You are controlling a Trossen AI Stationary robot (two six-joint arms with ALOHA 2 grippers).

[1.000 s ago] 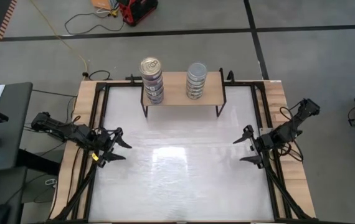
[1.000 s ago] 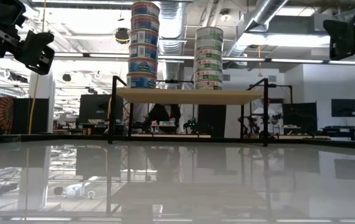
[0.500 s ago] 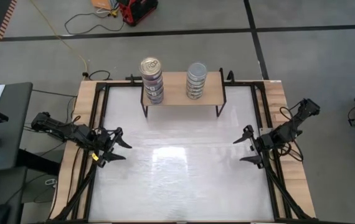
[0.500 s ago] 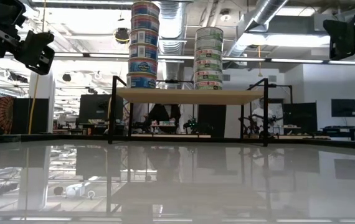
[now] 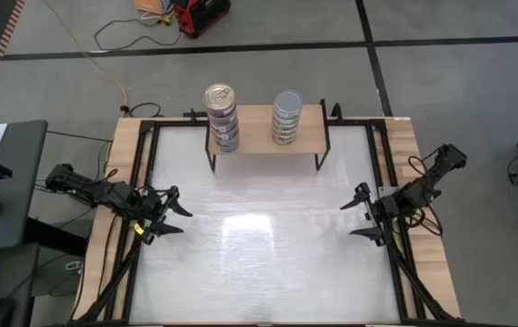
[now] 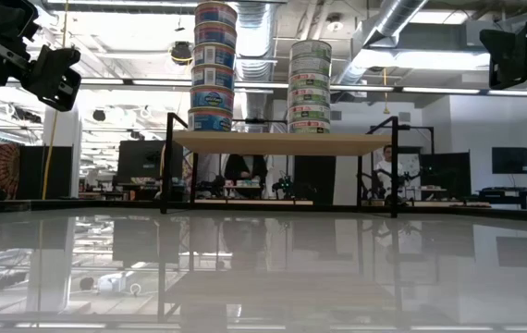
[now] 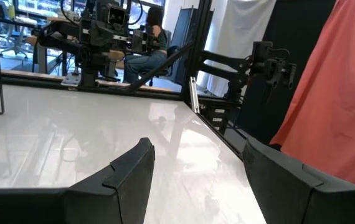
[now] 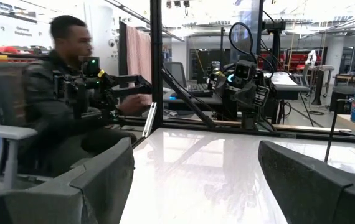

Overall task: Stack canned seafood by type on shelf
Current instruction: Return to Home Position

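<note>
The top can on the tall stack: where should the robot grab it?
Probably by its round side wall, coming straight down. The top can lies flat, gold lid up, nothing over it, and the shorter stack stands apart, so the nearer left gripper has room on both sides. A sideways push might topple the stack.

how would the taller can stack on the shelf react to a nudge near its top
Likely topples or sheds upper cans: the taller stack is separate tins piled high on a narrow base. It stands near one end of the shelf, so falling round cans would probably drop off and roll.
</note>
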